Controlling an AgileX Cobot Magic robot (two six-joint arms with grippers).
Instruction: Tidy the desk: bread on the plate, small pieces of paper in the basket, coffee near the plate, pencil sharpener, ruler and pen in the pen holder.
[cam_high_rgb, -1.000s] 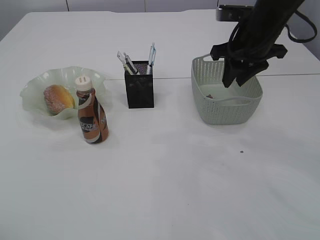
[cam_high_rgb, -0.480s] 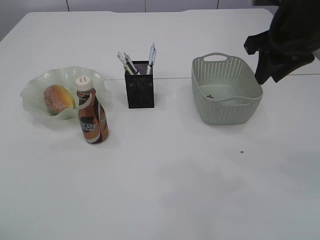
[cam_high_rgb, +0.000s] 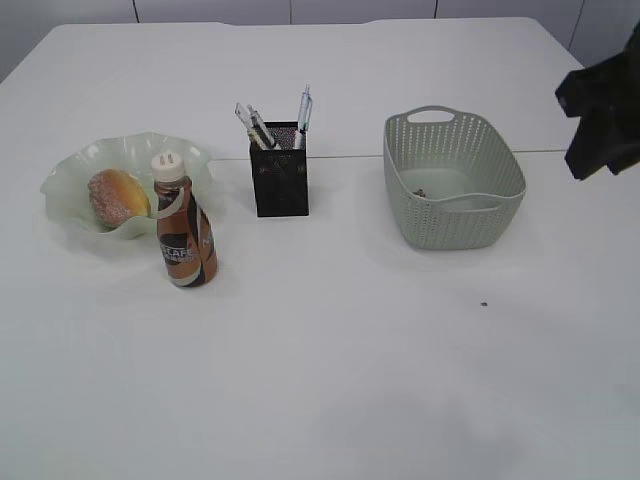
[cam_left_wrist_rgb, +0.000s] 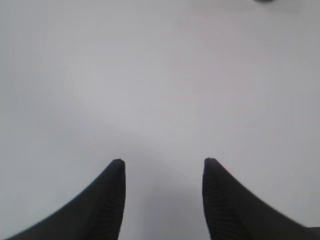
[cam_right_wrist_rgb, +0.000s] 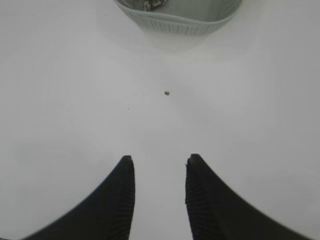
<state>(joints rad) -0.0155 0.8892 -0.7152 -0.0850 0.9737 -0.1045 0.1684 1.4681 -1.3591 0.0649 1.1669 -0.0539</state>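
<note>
Right gripper (cam_right_wrist_rgb: 159, 159): released, nothing being held | risk: speck (cam_right_wrist_rgb: 167, 92) ahead being missed, too small for jaws

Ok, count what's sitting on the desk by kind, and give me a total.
Bread: 1
Plate: 1
Coffee: 1
Pen holder: 1
Basket: 1
Total: 5, leaving out what stands in the holder and lies in the basket.

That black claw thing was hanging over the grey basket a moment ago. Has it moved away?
Yes. The right gripper has swung off to the right, clear of the basket, and now sits at the picture's right edge.
</note>
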